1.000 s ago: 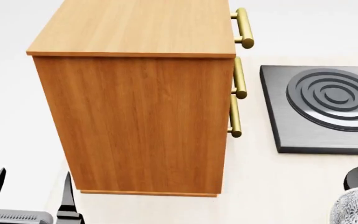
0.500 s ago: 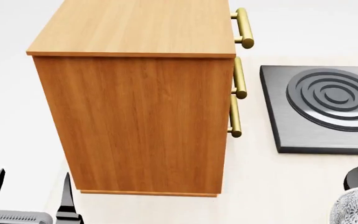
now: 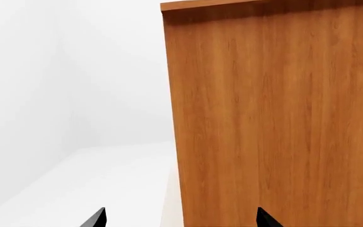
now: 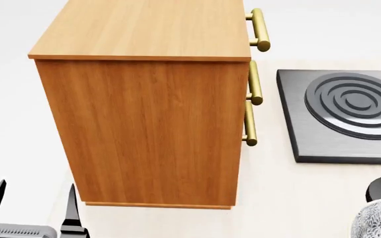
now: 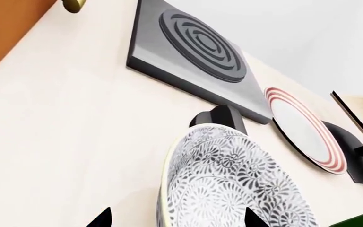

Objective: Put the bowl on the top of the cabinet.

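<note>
Nearest to the robot, the right pincer (image 5: 175,218) is seen in its wrist view only as two dark fingertips set apart, with the bowl (image 5: 232,184) lying directly ahead of them, its patterned side filling the gap between the tips. Whether the tips already touch the bowl cannot be told; no grip is shown. In the head view the bowl (image 4: 379,220) is found at the lower right corner, resting on the pale bench (image 4: 289,198), on the right arm's side, so the right arm is judged much the nearer. The left pincer (image 4: 31,208) is held with its fingers apart at the lower left, empty, facing the side wall of the cabinet (image 3: 276,118).

Farther out, the cabinet (image 4: 151,119) stands tall to the left of the bowl, its brass handles (image 4: 253,82) turned toward a dark square burner plate (image 4: 346,114). The cabinet's top lies well above the bowl and across to the left, so the coming move is judged to turn on a lift followed by a leftward carry. Beyond the bowl, a red-rimmed plate (image 5: 304,127) lies flat on the bench.
</note>
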Motion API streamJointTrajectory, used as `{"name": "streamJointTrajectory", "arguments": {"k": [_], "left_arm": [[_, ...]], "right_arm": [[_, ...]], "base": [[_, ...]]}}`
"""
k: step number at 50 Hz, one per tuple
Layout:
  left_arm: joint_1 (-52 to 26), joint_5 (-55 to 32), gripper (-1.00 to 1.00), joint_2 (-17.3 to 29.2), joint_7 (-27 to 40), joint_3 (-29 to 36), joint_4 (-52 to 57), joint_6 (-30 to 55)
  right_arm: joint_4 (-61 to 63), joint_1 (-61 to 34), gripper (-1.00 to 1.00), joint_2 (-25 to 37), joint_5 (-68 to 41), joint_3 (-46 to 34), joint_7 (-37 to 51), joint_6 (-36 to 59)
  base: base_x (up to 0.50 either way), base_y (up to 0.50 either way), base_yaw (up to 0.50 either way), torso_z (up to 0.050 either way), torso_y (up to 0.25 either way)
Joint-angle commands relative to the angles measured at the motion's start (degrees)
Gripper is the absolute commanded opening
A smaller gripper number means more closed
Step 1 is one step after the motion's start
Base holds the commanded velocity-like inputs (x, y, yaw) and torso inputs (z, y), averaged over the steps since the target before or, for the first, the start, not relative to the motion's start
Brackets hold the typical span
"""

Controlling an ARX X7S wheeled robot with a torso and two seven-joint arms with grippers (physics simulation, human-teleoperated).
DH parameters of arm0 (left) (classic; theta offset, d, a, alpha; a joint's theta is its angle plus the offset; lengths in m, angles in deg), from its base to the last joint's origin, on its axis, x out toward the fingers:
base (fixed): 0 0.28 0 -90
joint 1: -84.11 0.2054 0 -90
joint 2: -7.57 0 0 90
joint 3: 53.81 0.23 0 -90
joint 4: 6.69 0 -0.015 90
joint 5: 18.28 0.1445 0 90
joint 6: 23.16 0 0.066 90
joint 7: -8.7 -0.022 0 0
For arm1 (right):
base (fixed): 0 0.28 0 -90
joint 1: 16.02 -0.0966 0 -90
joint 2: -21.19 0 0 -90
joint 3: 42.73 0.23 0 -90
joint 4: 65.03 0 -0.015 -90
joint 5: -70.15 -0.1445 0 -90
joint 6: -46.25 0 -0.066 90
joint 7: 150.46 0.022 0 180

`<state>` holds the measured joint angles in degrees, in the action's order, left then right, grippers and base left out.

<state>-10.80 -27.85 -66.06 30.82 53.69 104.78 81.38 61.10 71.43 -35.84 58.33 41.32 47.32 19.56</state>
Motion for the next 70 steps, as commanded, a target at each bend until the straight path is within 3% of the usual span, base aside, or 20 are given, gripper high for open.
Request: {"name": "streamJointTrajectory", "arguments": {"k": [1, 70], "left_arm": [[-0.09, -0.12, 1.0, 0.12, 0.19, 0.21, -0.18, -0.13], [-0.2, -0.97, 1.0, 1.01, 1.33, 1.34, -0.9, -1.0]], "right_arm": [[-1.09, -0.25, 1.0, -0.01, 0.16, -0.15, 0.06, -0.74], [-5.18, -0.82, 1.0, -0.43, 0.31, -0.47, 0.23, -3.74]], "base": [[0.0, 0.0, 0.0, 0.0, 0.0], [0.0, 0.0, 0.0, 0.0, 0.0]]}}
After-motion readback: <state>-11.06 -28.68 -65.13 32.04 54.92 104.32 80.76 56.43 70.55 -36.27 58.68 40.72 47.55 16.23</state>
